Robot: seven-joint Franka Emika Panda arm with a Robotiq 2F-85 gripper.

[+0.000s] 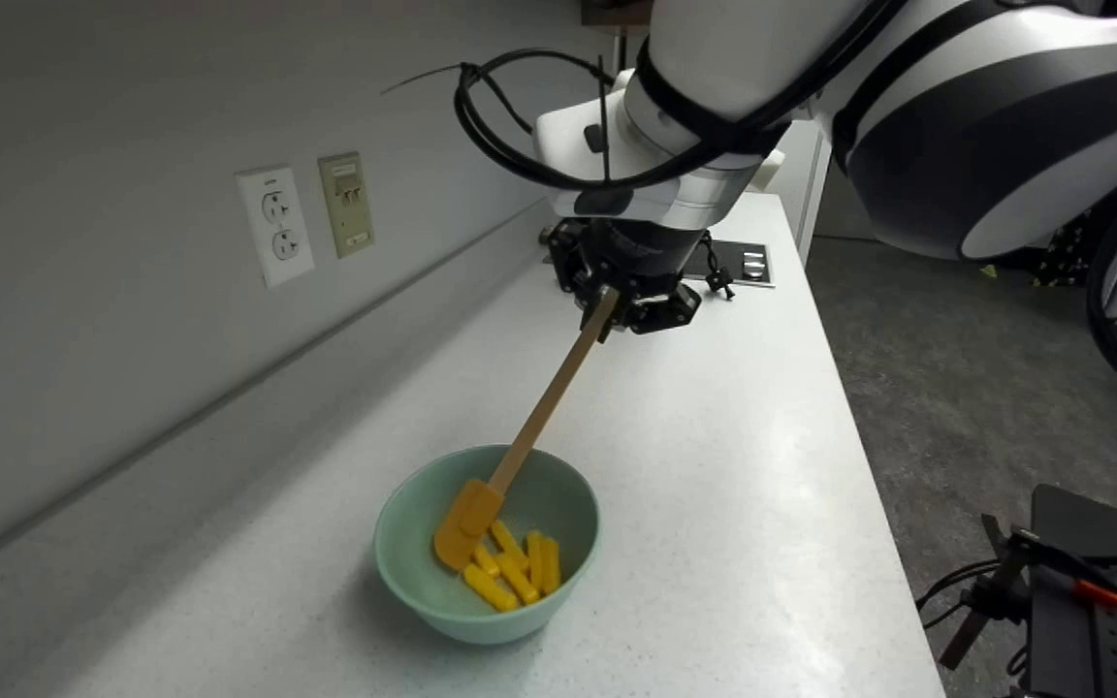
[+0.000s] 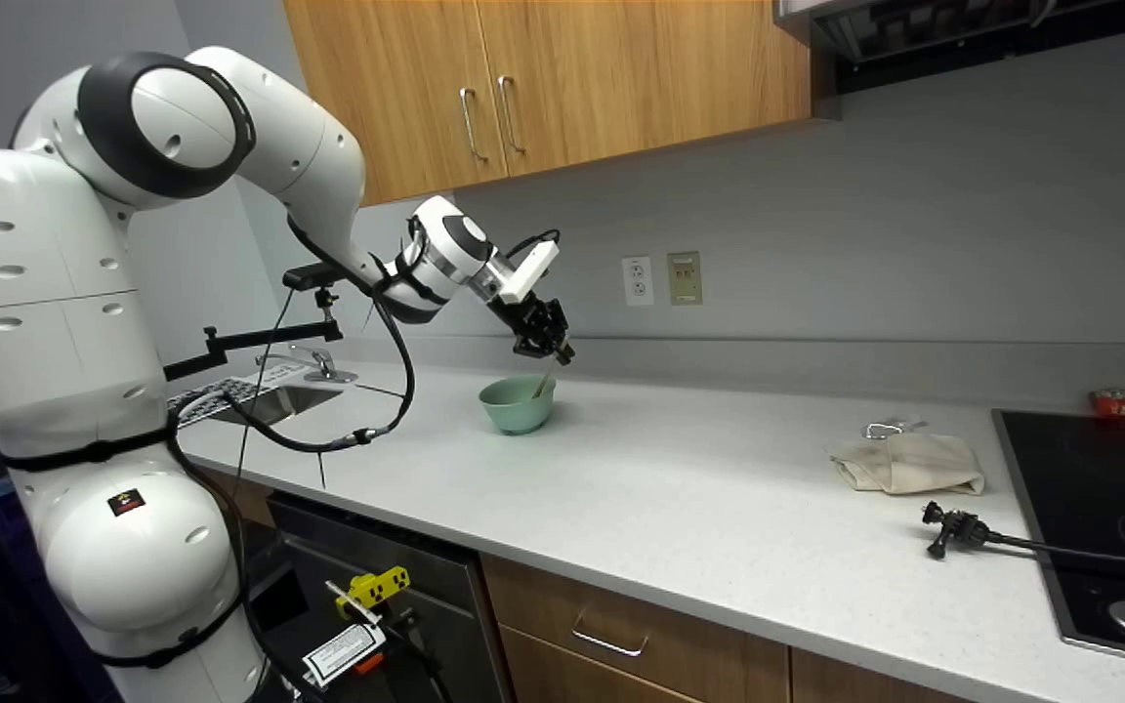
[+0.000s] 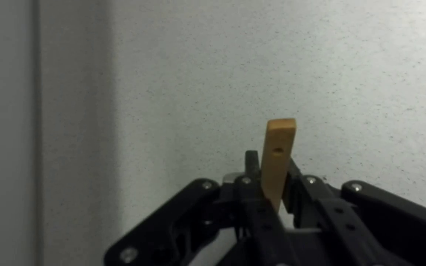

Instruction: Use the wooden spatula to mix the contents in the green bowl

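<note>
The green bowl point(image 1: 403, 557) stands on the white counter, and it also shows in an exterior view point(image 2: 516, 412). Several bright yellow stick-like pieces, the contents point(image 1: 518, 578), lie at its bottom. My gripper point(image 1: 607, 315) is above and to one side of the bowl, shut on the handle end of the wooden spatula point(image 1: 556, 396). The spatula slants down, with its orange blade inside the bowl beside the yellow pieces. In the wrist view, the handle end point(image 3: 279, 138) sticks up between my fingertips point(image 3: 273, 166). The bowl and contents are out of the wrist view.
A grey wall with an outlet point(image 1: 275, 225) runs along the counter's back. A folded cloth point(image 2: 909, 464), a black clamp on a cable point(image 2: 958, 529) and a black cooktop point(image 2: 1100, 488) lie farther along the counter. A sink point(image 2: 279, 402) is near the arm's base.
</note>
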